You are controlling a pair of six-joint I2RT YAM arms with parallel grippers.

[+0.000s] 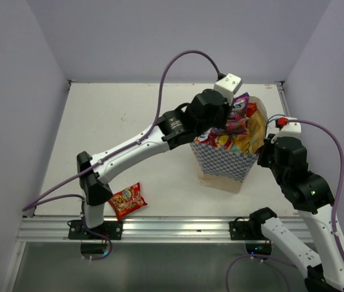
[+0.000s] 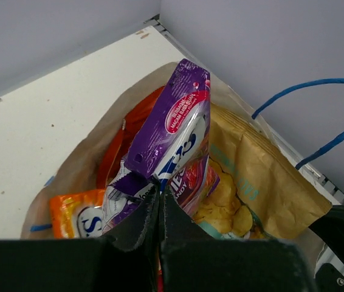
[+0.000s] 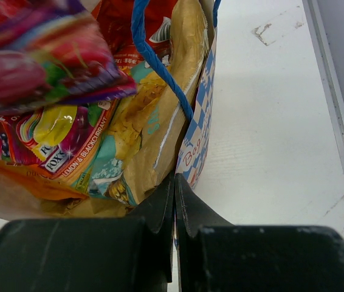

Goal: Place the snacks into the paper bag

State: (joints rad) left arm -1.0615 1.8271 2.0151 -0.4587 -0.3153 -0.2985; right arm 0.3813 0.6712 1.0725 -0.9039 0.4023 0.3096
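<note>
White table (image 1: 129,121), with pale purple walls (image 1: 160,36) on three sides. A metal rail (image 1: 172,228) runs along the near edge, and both arms are fixed to it. Thin purple wires (image 1: 178,61) loop over the arms.

One small red packet (image 1: 127,201) lies flat on the table near the foot of the left arm, well apart from the rest. Its long side sits a bit crooked to the rail.

The paper bag (image 1: 220,159) stands on the right part of the table with its open top up. It is stuffed with snacks. A tan packet (image 2: 263,176) leans on the right inside wall, and an orange packet (image 2: 75,213) sits low on the left. A blue string handle (image 3: 154,61) sticks out from the right rim.

The left gripper (image 2: 160,204) is over the bag, pinched tight on the bottom edge of a purple packet (image 2: 172,121). That packet stands on end, with its long side pointing up and out of the bag.

The right gripper (image 3: 174,182) is squeezed closed on the bag's right rim.
</note>
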